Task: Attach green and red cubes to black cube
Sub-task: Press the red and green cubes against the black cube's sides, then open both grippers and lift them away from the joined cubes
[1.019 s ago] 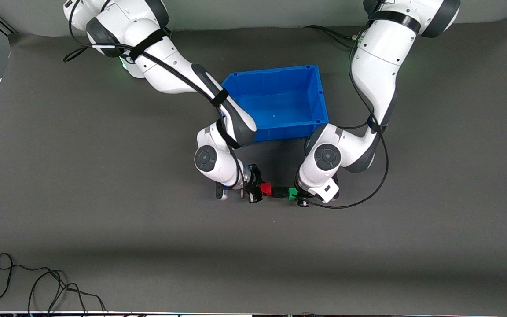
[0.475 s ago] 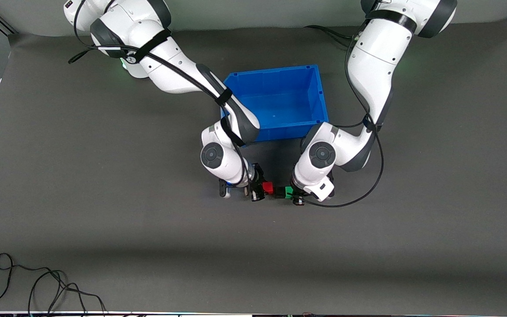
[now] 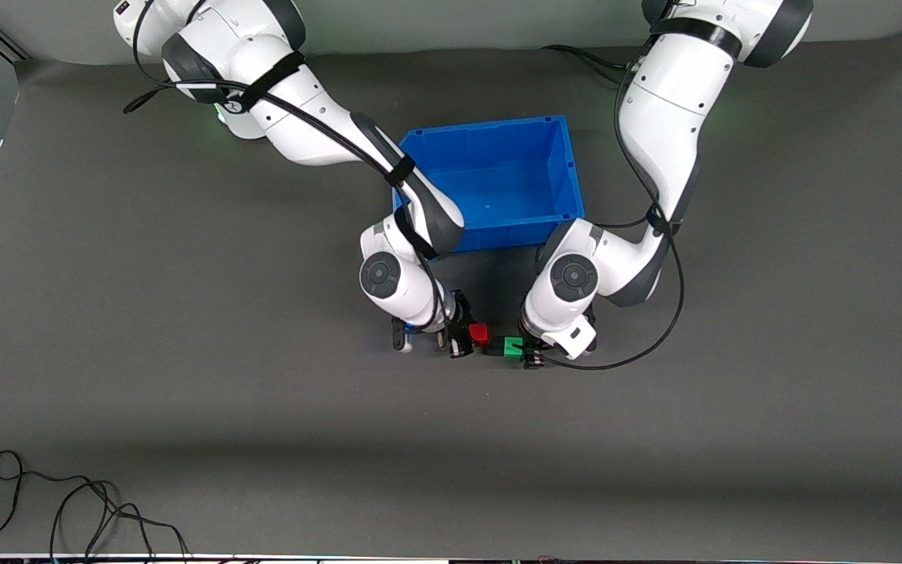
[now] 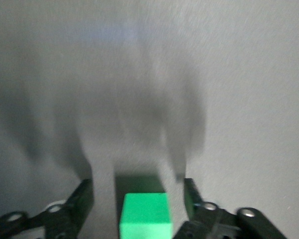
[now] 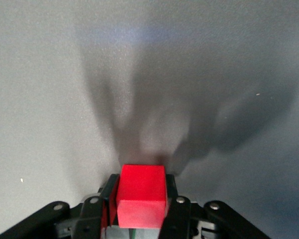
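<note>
Grey matting covers the surface [image 3: 146, 329], and a blue bin [image 3: 498, 145] stands on it near the robots' bases. Loose black cable [image 3: 67, 501] lies at the surface edge nearest the front camera, toward the right arm's end.

Right pincer [image 3: 463, 338]: positioned low over the mat, nearer to the front camera than the bin. Its fingers are clamped on the red cube [image 3: 479, 334]. In the right wrist view, the red cube [image 5: 142, 195] sits gripped between the two dark fingers [image 5: 107, 199], with contact on both side faces.

Left pincer [image 3: 528, 352]: positioned low over the mat beside the right pincer, toward the left arm's end. Its fingers stand apart. In the left wrist view, the green cube [image 4: 145, 215] lies between the fingers [image 4: 82, 196], with a visible gap on each side of it; neither finger touches it.

Green cube [image 3: 512, 345]: just beside the red cube in the front view, slightly nearer to the front camera.

Black cube [image 3: 496, 343]: only a small dark patch shows between the red and green cubes. Whether the cubes touch it cannot be told from the front view. It does not show in either wrist view.
</note>
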